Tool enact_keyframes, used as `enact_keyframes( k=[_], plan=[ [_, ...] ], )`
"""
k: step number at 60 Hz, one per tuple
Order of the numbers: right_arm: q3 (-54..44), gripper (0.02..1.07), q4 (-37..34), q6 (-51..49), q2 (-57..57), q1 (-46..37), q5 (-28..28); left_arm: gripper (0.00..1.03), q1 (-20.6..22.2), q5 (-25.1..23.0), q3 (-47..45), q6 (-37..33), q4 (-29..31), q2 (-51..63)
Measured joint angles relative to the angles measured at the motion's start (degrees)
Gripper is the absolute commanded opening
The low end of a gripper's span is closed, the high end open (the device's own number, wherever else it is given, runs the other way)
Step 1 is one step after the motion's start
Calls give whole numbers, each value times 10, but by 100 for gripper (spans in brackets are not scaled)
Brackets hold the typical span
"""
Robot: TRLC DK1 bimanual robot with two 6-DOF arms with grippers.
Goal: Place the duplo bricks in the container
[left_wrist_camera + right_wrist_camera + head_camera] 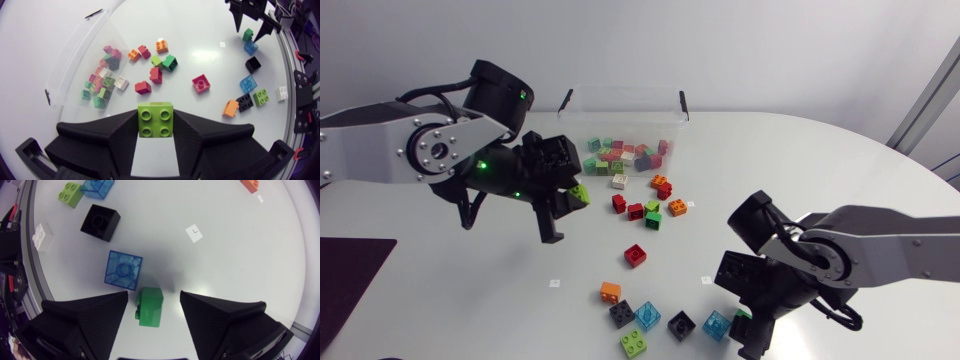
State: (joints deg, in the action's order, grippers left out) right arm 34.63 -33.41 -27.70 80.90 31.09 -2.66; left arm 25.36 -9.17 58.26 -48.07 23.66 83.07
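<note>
Duplo bricks [649,207] lie scattered on the table [470,290] between the two pincers. More sit inside the clear container [620,98], which stands ahead of the left pincer [155,127] and off to one side of its fingers.

The left pincer is clenched on a lime brick [155,119]. Both broad fingers press its sides, its four studs face the wrist camera, and it hangs above the table. Just ahead of and below this pincer lies a red brick [143,88]. Past that is a loose knot of red, green and orange bricks, with a pink-red brick [201,83] a little apart from them. A white brick [120,83] lies by the container's edge; whether it is inside, I cannot tell.

The right pincer [153,300] is released, its fingers spread wide and low over the table. A green brick [150,307] lies on its side between them, and it seems to touch neither finger. Just ahead of it, nearer one finger, is a clear blue brick [123,270], close to the green brick's corner. Further ahead on that side come a black brick [100,222], then a loose lime brick [70,193] and a second clear blue brick [97,186]. A pale brick [42,235] lies beside them near the table's rim. Well ahead on the other side lies an orange brick [249,184].
</note>
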Motion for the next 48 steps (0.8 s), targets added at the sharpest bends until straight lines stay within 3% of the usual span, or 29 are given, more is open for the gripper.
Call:
enact_keyframes(
  k=[6, 13, 33, 48],
  plan=[
    [-7, 51, 8, 0, 12, 0, 2, 24, -7, -9, 19, 20, -13, 11],
    [-10, 31, 9, -4, 15, 0, 2, 24, -18, -13, 49, 44, -32, 25],
    [1, 30, -26, -30, -23, -23, 13, 24, -33, -15, 133, 117, -110, 99],
    [88, 30, -37, -37, -29, -48, 10, 24, -47, -15, 242, 180, -137, 203]
  ],
)
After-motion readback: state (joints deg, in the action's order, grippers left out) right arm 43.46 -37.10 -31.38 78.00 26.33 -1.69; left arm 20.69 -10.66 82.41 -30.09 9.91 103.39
